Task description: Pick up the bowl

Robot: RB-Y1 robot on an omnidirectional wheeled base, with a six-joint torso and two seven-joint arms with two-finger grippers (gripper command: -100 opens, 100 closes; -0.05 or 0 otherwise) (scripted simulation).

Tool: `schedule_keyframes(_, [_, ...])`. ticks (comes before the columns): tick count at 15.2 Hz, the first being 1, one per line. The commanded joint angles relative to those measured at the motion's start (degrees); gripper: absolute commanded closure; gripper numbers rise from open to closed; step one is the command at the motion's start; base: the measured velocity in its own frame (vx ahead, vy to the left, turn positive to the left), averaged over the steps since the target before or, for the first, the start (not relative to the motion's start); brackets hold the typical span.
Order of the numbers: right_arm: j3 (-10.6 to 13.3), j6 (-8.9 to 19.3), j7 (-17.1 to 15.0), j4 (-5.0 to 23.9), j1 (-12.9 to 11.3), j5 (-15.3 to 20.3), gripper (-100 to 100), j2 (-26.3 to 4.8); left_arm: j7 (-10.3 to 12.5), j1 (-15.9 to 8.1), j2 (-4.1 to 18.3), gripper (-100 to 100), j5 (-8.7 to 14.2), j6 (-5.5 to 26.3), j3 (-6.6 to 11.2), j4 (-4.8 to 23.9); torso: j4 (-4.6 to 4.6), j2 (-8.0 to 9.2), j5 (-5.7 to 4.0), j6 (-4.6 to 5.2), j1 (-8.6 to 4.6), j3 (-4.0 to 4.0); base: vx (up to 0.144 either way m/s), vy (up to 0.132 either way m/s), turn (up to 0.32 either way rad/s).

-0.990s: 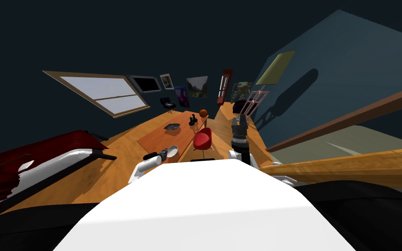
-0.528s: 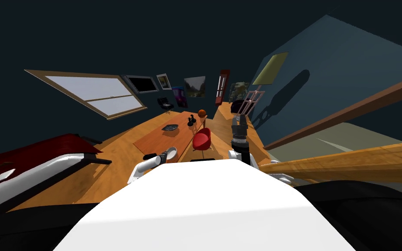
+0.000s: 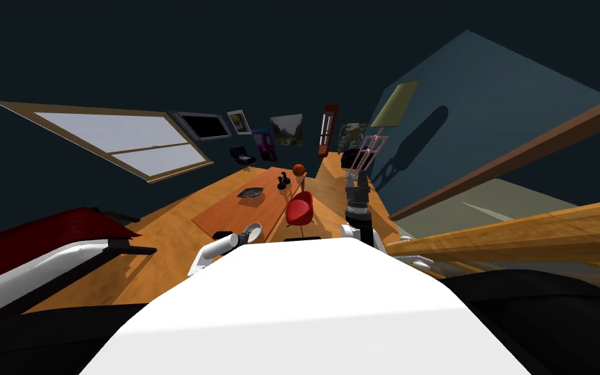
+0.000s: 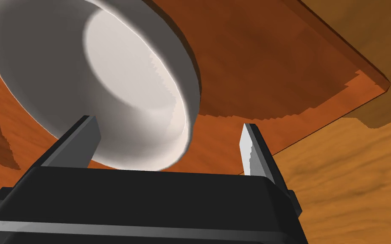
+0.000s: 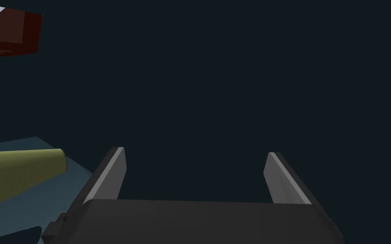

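Supporting surface: reddish table, wooden floor.
Bowl: white, table's near end, mouth towards left gripper.
Left gripper: spread wide, rim between fingers, ungripped.
Right gripper: spread, empty.

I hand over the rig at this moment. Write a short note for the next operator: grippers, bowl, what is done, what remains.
Left gripper: open, at the white bowl, its near rim partly between the jaws; no grip yet.
Right gripper: open, empty, arm raised.
The bowl sits on the brown table, near its corner.
Done: approach. Left to do: close, lift.
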Motion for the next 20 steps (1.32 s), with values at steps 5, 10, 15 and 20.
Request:
schedule_keyframes(5, [0.0, 0.0, 0.0, 0.0, 0.0, 0.0, 0, 0.0, -0.3, -0.4, 0.2, -100, 0.4, 3.3, 0.57, 1.6, 0.00, 0.01, 0.00, -0.01, 0.00, 0.00, 0.020, 0.002, -0.054])
schedule_keyframes(10, [0.0, 0.0, 0.0, 0.0, 0.0, 0.0, 0, 0.0, 0.1, -1.7, -0.3, -100, -0.6, -0.4, -0.74, 6.3, 0.02, 0.10, 0.02, -0.02, 0.08, 0.06, -0.003, 0.020, -0.018])
schedule_keyframes(15, [0.0, 0.0, 0.0, 0.0, 0.0, 0.0, 0, 0.0, 0.0, -1.6, -0.3, 100, -0.5, -0.7, -0.73, 6.5, 0.02, 0.11, 0.00, -0.02, 0.02, 0.06, -0.003, 0.010, -0.006])
schedule_keyframes(20, [0.0, 0.0, 0.0, 0.0, 0.0, 0.0, 0, 0.0, -0.2, -0.9, 0.0, 100, 0.1, 2.1, 0.10, 3.4, 0.05, 0.08, -0.03, -0.05, -0.09, 0.07, 0.004, -0.015, 0.016])
